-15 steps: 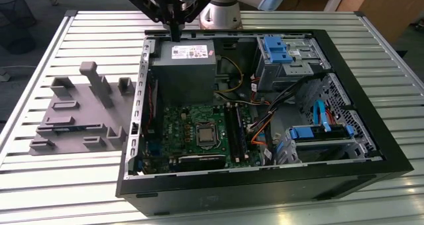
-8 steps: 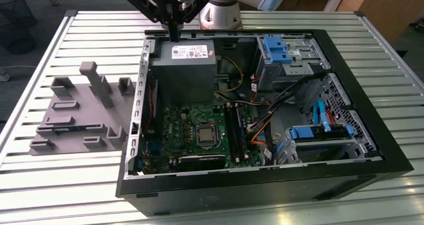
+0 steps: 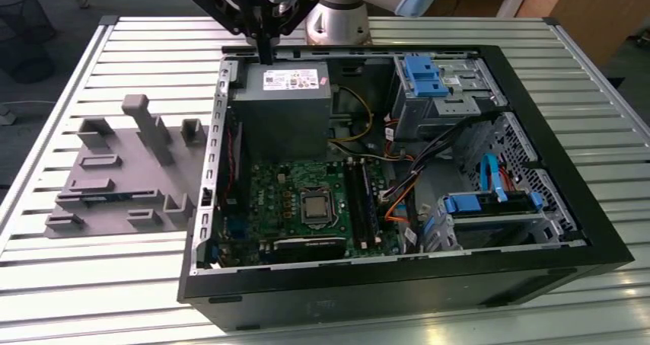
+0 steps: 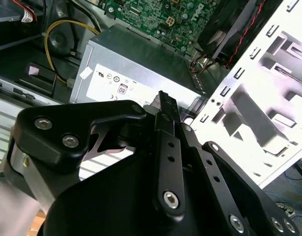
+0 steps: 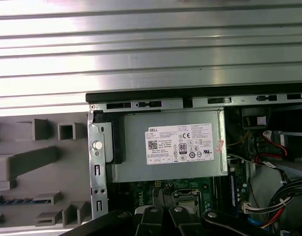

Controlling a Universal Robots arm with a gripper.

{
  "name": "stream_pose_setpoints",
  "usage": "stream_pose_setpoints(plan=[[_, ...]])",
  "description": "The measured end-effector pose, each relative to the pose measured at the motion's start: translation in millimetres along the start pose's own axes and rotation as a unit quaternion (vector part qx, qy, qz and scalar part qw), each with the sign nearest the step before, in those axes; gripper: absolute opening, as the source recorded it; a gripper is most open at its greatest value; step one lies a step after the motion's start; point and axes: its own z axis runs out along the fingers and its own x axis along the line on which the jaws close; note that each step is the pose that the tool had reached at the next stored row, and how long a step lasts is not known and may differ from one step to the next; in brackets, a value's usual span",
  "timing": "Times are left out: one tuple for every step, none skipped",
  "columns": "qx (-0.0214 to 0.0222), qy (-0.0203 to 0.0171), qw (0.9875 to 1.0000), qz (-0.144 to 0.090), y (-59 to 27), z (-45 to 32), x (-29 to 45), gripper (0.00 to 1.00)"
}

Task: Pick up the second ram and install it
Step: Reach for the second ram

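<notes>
One gripper (image 3: pixel 266 53) is seen over the far rim of the case (image 3: pixel 406 292), just above the one power supply (image 3: pixel 279 105). Its fingers are drawn together to a single tip, and nothing is held between them. One ram (image 3: pixel 102 199) is spotted as a blue strip seated in a slot of the grey holder (image 3: pixel 152 132), outside the case at the exterior view's left and well apart from the gripper. In the first wrist view the same ram (image 5: pixel 7 200) is picked out by its row of dark chips. Between gripper and ram, the case's side wall and the holder's upright posts are found. Inside the case, one green motherboard (image 3: pixel 294 181) is laid flat below the power supply. Two light-blue brackets are counted, one (image 3: pixel 422 75) at the far corner and one (image 3: pixel 488 202) nearer the front. A tangle of cables (image 3: pixel 401 193) is strung between board and drive bays, and a yellow loop (image 3: pixel 351 105) is seen beside the power supply. Everything is set on one slatted metal table (image 3: pixel 102 284). The arm's base (image 3: pixel 340 21) is mounted at the table's far edge. Wooden furniture (image 3: pixel 584 10) is glimpsed beyond, at the exterior view's right.
</notes>
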Motion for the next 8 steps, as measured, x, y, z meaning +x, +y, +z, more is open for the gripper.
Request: stream_pose_setpoints(plan=[[0.0000, 0.0000, 1.0000, 0.000, 0.0, 0.0, 0.3, 0.11], [0.0000, 0.0000, 1.0000, 0.000, -0.1, 0.0, 0.6, 0.11], [0.0000, 0.0000, 1.0000, 0.000, -0.1, 0.1, 0.9, 0.11], [0.0000, 0.0000, 1.0000, 0.000, -0.1, 0.1, 1.3, 0.11], [0.0000, 0.0000, 1.0000, 0.000, -0.1, 0.1, 1.6, 0.11], [0.0000, 0.0000, 1.0000, 0.000, -0.2, 0.1, 1.9, 0.11], [0.0000, 0.0000, 1.0000, 0.000, -0.2, 0.1, 2.2, 0.11], [0.0000, 0.0000, 1.0000, 0.000, -0.2, 0.2, 2.4, 0.11]])
